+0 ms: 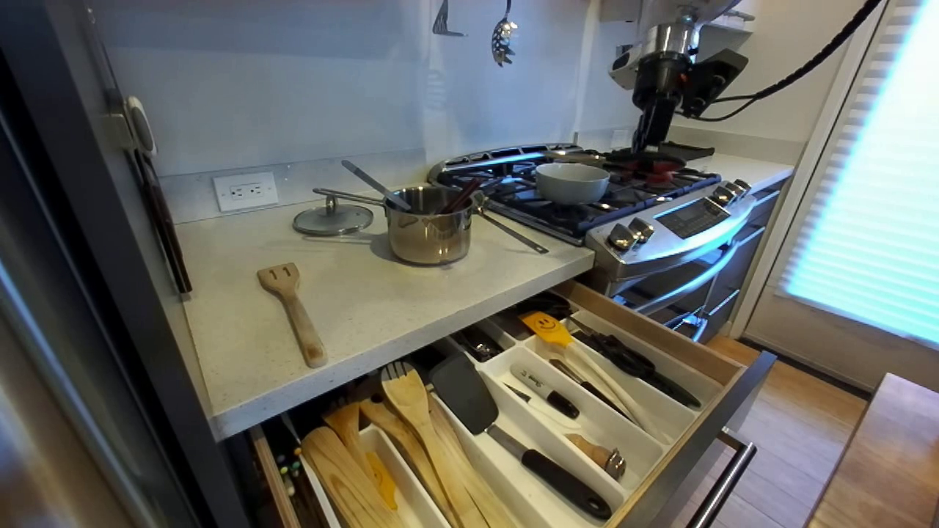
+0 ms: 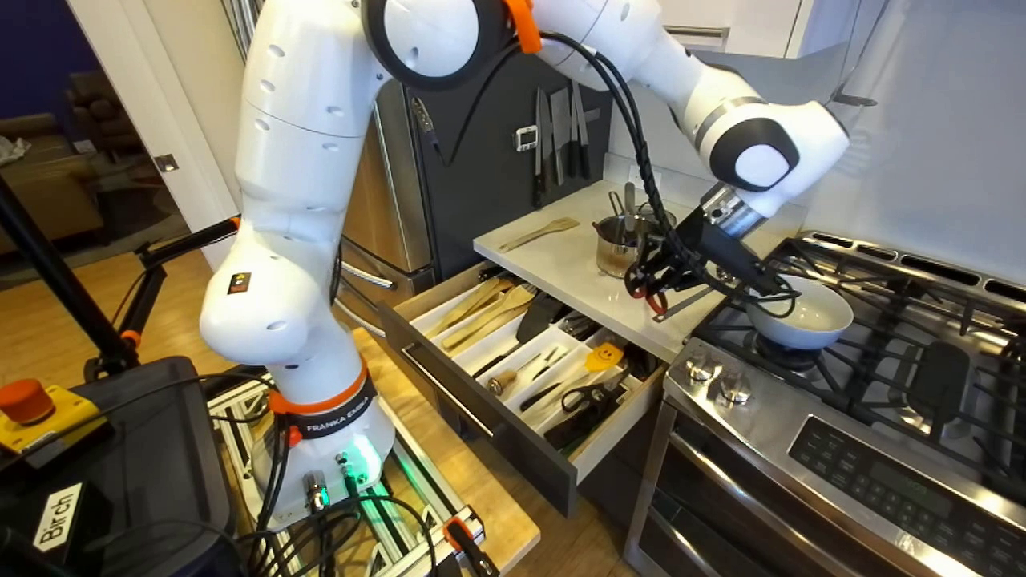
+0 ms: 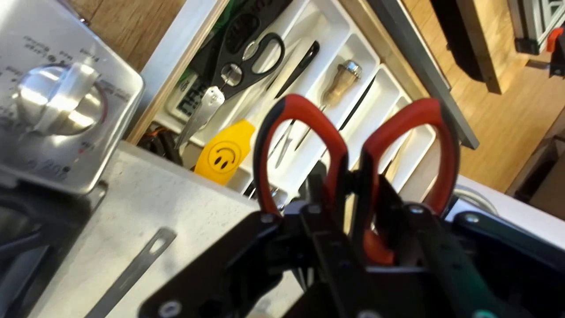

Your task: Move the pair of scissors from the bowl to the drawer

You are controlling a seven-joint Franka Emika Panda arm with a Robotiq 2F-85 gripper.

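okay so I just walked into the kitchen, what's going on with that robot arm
The robot arm is holding a pair of scissors with red-and-black handles in its gripper, up in the air. The divided drawer stands open, and those scissors are not in it yet. A pale bowl sits on the stove. Going by the task, the scissors are probably headed for the drawer.

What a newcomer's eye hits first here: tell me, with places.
A big white robot arm arches across an exterior view. In the wrist view, red-and-black scissors stand out near the middle, gripped by the claw. Beyond them, a yellow smiley-faced utensil lies in the open drawer.
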